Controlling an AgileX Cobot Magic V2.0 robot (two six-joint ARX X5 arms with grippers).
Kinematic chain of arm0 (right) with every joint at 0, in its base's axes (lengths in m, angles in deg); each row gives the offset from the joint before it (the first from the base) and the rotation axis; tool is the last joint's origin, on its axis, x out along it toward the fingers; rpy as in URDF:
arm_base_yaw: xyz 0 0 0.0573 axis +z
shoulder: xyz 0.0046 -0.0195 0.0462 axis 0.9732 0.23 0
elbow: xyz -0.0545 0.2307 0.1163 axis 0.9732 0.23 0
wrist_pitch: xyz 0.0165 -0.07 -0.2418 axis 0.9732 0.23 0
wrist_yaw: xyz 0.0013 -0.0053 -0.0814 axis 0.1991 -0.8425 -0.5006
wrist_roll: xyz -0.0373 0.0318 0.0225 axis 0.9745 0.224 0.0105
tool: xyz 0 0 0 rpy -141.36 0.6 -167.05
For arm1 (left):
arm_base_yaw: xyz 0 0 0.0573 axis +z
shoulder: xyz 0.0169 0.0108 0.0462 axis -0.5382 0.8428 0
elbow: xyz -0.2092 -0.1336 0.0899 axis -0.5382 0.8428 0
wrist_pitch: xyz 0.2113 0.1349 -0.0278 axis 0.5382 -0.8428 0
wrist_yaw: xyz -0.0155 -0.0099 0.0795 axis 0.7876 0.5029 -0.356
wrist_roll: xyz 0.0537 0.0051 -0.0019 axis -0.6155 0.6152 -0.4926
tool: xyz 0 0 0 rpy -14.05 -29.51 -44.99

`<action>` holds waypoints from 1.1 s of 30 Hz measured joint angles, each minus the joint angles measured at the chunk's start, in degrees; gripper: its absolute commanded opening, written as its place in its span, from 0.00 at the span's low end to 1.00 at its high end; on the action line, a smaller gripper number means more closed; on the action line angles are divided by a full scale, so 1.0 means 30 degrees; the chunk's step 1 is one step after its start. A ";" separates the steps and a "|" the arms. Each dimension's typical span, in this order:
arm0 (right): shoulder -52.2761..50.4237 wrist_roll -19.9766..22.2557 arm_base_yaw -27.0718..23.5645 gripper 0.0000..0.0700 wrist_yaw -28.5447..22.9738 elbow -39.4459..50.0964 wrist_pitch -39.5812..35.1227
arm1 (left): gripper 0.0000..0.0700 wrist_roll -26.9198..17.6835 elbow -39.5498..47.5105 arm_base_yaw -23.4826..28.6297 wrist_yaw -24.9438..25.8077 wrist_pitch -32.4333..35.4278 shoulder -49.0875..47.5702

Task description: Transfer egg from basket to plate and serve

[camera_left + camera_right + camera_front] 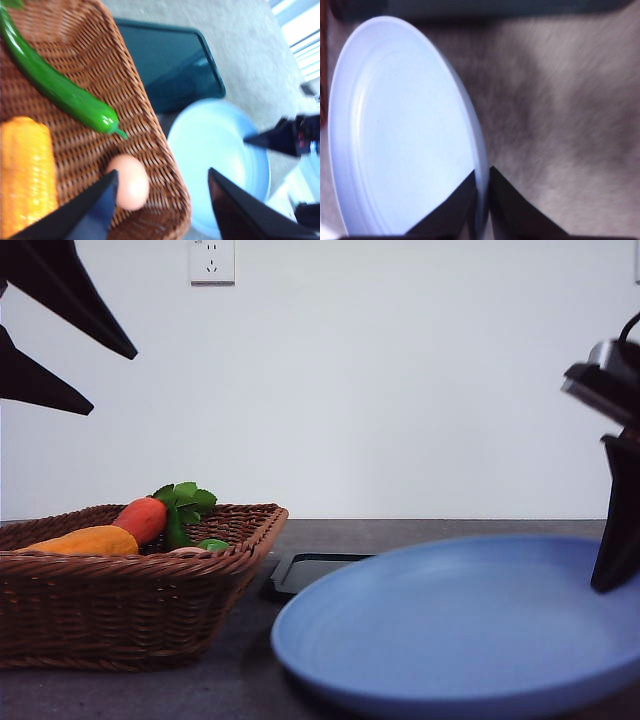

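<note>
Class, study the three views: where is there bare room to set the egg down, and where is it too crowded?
The plate is bare across its whole face, bordered by the basket, the black tray and the right gripper pinching its rim. The basket is crowded: egg, corn and green pepper, with the open left gripper above.

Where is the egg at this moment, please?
In the left wrist view, the egg lies inside the wicker basket, in the corner nearest the blue plate, between the corn cob and the basket's rim.

egg point(131, 181) in basket point(145, 115) corner, left claw point(162, 200) spread above
</note>
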 measured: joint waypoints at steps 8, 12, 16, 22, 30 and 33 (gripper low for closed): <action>-0.2478 -0.0427 -0.0802 0.00 -0.0447 0.0000 0.0114 | 0.57 0.0396 0.0000 -0.2267 -0.1599 -0.0633 0.1433; -0.3081 -0.0446 -0.1375 0.00 -0.0487 0.0000 0.0493 | 0.60 0.0440 0.0000 -0.3425 -0.2690 -0.0548 0.2726; -0.3658 -0.0488 -0.1895 0.00 -0.0496 0.0007 0.0492 | 0.64 0.0440 -0.0013 -0.4198 -0.4207 -0.0454 0.3956; -0.4414 -0.0491 -0.2593 0.00 -0.0492 0.0007 0.0492 | 0.64 0.0413 -0.0721 -0.4329 -0.5173 -0.0205 0.5773; -0.4609 -0.0491 -0.3008 0.00 -0.0496 0.0007 0.0514 | 0.63 0.0043 -0.1668 -0.4541 -0.5173 0.0203 0.7952; -0.4611 -0.0497 -0.3015 0.00 -0.0496 0.0007 0.0521 | 0.63 -0.0066 -0.1668 -0.4702 -0.5173 0.0237 0.8569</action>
